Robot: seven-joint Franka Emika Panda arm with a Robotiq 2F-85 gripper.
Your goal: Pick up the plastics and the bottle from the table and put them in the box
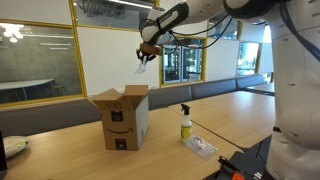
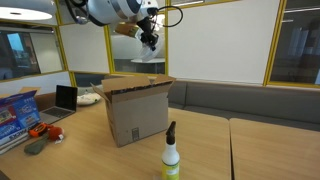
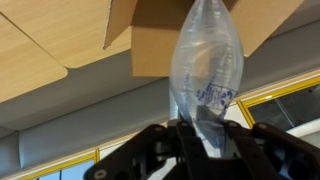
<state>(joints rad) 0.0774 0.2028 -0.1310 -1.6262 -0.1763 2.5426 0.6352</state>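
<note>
Both exterior views share the box (from different sides); wrist view looks down.

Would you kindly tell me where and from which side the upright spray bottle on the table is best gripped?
Probably across the slim body of the bottle, just below its black trigger top, coming in level from the open table side away from the box. It stands upright and free; a plastic packet lies by its base, so stay high.

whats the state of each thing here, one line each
gripper: shut on plastic bag, above the box
plastic bag: held, hanging
box: upright, flaps open
bottle: upright on table
wrapper: lying on table near bottle
</note>
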